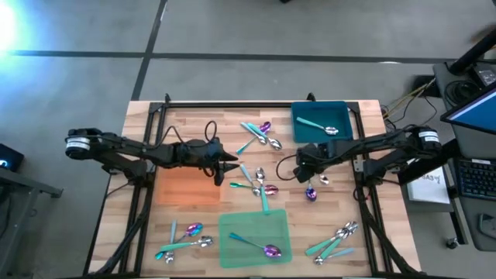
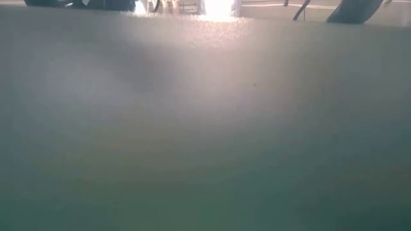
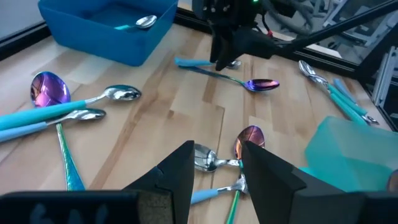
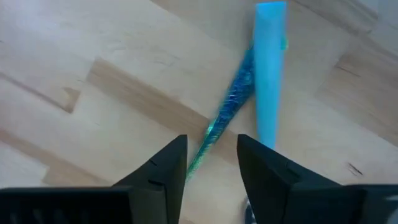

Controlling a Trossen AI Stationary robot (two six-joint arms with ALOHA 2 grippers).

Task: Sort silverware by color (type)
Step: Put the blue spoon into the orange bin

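Observation:
Silverware lies in loose groups on the wooden table: at the far middle (image 1: 260, 133), at the centre (image 1: 260, 184), at the near left (image 1: 186, 237) and at the near right (image 1: 337, 239). One purple-headed spoon (image 1: 263, 248) lies in the green bin and one silver spoon (image 1: 322, 126) in the teal bin. My left gripper (image 1: 232, 167) is open and empty over the centre group, above a silver head (image 3: 208, 158) and a purple head (image 3: 250, 137). My right gripper (image 1: 304, 174) is open, pointing down. Its fingers (image 4: 168, 168) stand on either side of a purple-headed spoon's teal-green handle (image 4: 214, 130) without touching it.
An orange mat (image 1: 186, 187) lies near my left gripper and a green bin (image 1: 232, 232) at the near middle. The teal bin (image 1: 341, 108) stands at the far right. A pale blue handle (image 4: 270, 74) crosses the teal-green one. The low view is blocked by a blurred teal surface.

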